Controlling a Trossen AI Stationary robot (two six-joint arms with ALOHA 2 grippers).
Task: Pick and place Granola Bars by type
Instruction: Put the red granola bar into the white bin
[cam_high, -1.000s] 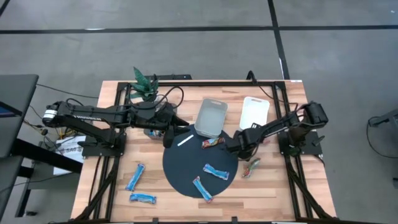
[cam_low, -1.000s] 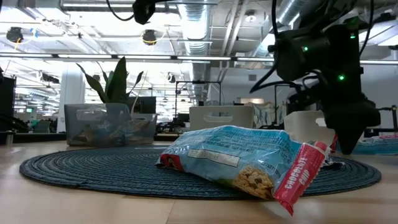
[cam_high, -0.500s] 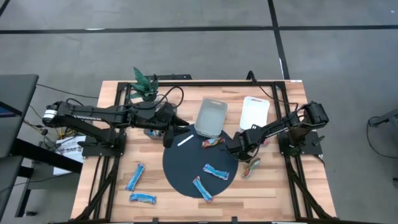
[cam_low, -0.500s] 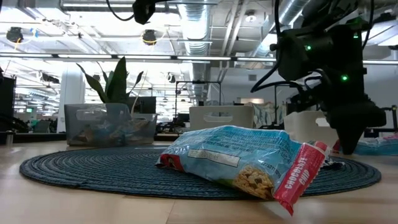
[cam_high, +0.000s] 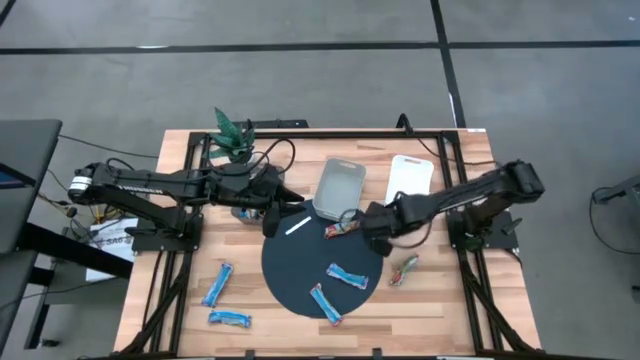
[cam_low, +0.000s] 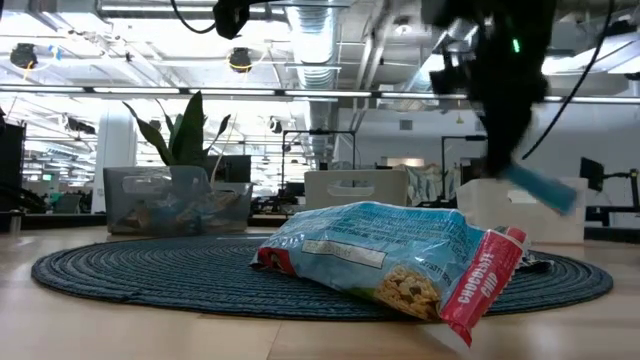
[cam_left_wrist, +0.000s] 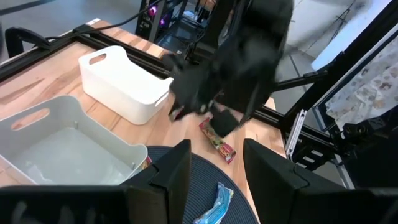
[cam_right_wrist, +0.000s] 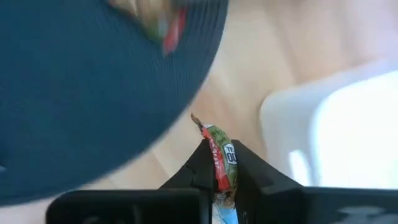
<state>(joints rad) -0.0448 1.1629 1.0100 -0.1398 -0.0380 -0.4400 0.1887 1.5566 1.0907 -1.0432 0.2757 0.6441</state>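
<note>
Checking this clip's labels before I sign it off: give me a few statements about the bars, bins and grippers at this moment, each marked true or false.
1. The right gripper is shut on a granola bar. True.
2. Two blue bars lie on the dark round mat. True.
3. The left gripper holds a blue bar. False: it is open and empty, near the grey bin.
4. The white bin stands on the mat. False: it stands on the wooden table, beyond the mat.
5. Two blue bars lie on the table off the mat, on the left arm's side. True.
</note>
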